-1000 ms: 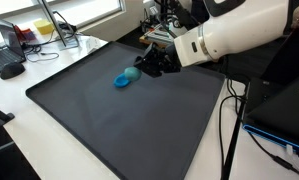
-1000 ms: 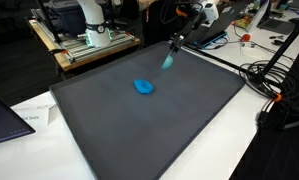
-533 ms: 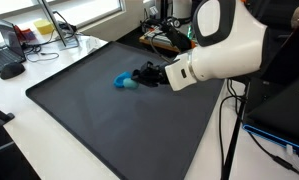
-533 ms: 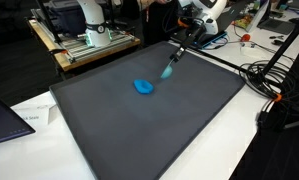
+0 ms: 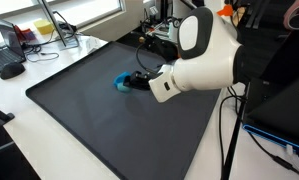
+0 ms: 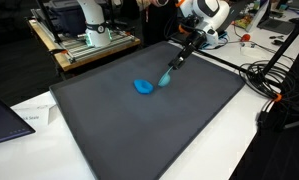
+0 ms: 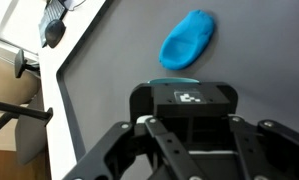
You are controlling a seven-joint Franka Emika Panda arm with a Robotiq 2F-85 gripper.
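Descended beside the blue lump, the jaws grip a teal piece.

Small teal piece pinched at the tip of the tool; shape not clear. Blue lump, oval and smooth, lies flat just beyond the tool, close beside the teal piece.

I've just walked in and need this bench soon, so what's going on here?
A robot arm is working over a dark mat. Its claw is shut on a small teal piece, held low beside a blue lump that lies on the mat. The two are close, but I cannot tell whether they touch.
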